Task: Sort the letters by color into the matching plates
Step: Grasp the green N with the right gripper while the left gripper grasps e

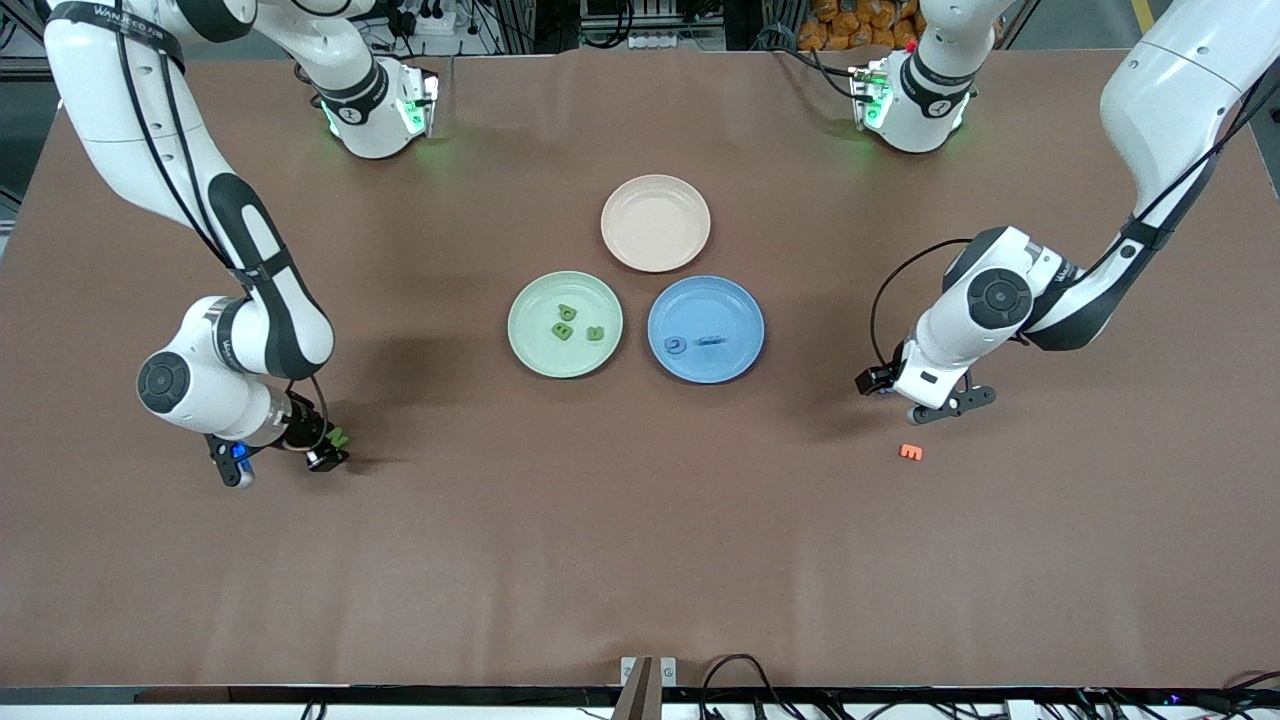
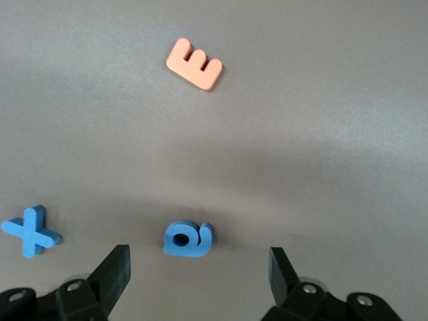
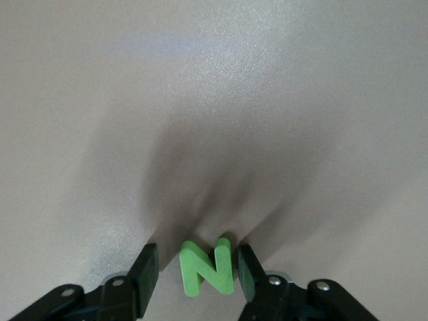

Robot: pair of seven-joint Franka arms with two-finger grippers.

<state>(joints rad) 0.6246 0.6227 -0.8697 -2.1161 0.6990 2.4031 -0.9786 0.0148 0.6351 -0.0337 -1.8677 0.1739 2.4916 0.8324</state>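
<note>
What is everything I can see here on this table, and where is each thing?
green plate: one, pale green, mid-table
green letters in it: three
blue plate: one, beside the green plate, toward the left arm's end
blue letters in it: two
beige-pink plate: one, farther from the camera
green N: one, between the right gripper's fingers
blue letters on table: two, under the left gripper
orange E: one, near the left gripper
right gripper: closing around the N
left gripper: open
</note>
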